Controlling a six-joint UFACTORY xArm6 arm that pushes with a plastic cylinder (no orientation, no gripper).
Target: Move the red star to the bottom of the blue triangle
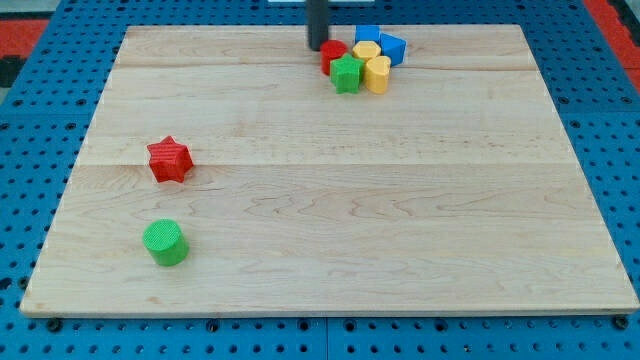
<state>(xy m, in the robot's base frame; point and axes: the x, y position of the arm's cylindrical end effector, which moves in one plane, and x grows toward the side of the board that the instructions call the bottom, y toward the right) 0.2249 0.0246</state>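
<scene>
One rod only, no gripper fitted, so no open or closed state to report.

Nearest, toward the board's [560, 260] bottom-left corner: green cylinder [165, 242], standing alone.

Just beyond it, near the left edge at about mid-height: red star [169, 159], lying flat, free on all sides, well apart from every other block.

Farthest, at the top edge, slightly right of centre: tight cluster. Green star [347, 73] and yellow block [377, 73] in front; red block [333, 54] and second yellow block [366, 50] behind; blue blocks at the back, one [367, 35] partly hidden, the other [392, 46] probably the blue triangle, shape not certain.

My tip [317, 47] just beside the red block on the cluster's left, contact not discernible.

Key relation: red star well away from my tip, down and to the left. Goal spot on the bottom side of the blue triangle apparently occupied by the yellow blocks. Likely requirement: travel round to the star's left, bottom side, then push toward the top right.
</scene>
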